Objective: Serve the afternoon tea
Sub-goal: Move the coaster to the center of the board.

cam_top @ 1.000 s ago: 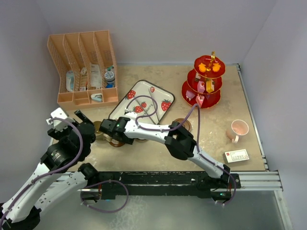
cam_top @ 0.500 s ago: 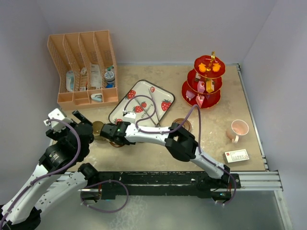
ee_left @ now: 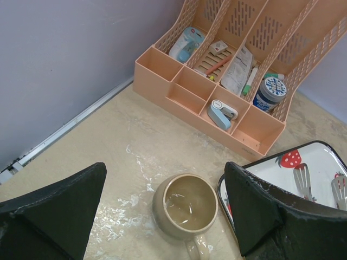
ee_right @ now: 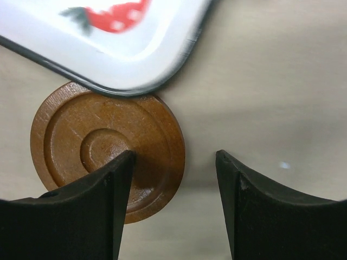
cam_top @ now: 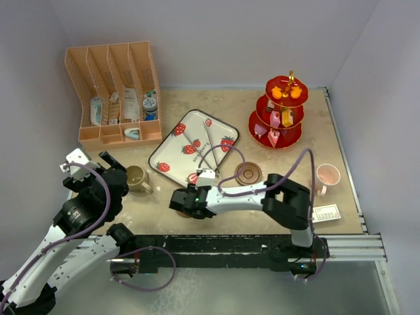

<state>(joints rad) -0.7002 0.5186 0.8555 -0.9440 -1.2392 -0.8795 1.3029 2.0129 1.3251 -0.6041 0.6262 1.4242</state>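
Observation:
The tan mug (cam_top: 136,177) stands upright on the table, and in the left wrist view the mug (ee_left: 184,208) sits below and between my spread fingers without touching them. My left gripper (cam_top: 98,164) (ee_left: 165,168) is open and empty. My right gripper (cam_top: 186,199) (ee_right: 173,162) is open low over a brown saucer (ee_right: 103,157). One finger (ee_right: 103,206) is over the saucer's middle and the other is on bare table past its rim. A second saucer (cam_top: 249,174) lies mid-table. The pink mug (cam_top: 326,176) stands at the right. The red three-tier stand (cam_top: 279,111) holds toy cakes.
A strawberry-print tray (cam_top: 177,147) with metal tongs lies just behind the right gripper, its corner (ee_right: 135,76) next to the saucer. The peach rack (cam_top: 115,92) stands at the back left. A small white box (cam_top: 325,213) lies near the front right edge.
My right gripper has moved away from the tan mug, to the right and toward the near edge, and the arm has swung right. The mug now stands uncovered. The left arm has hardly shifted.

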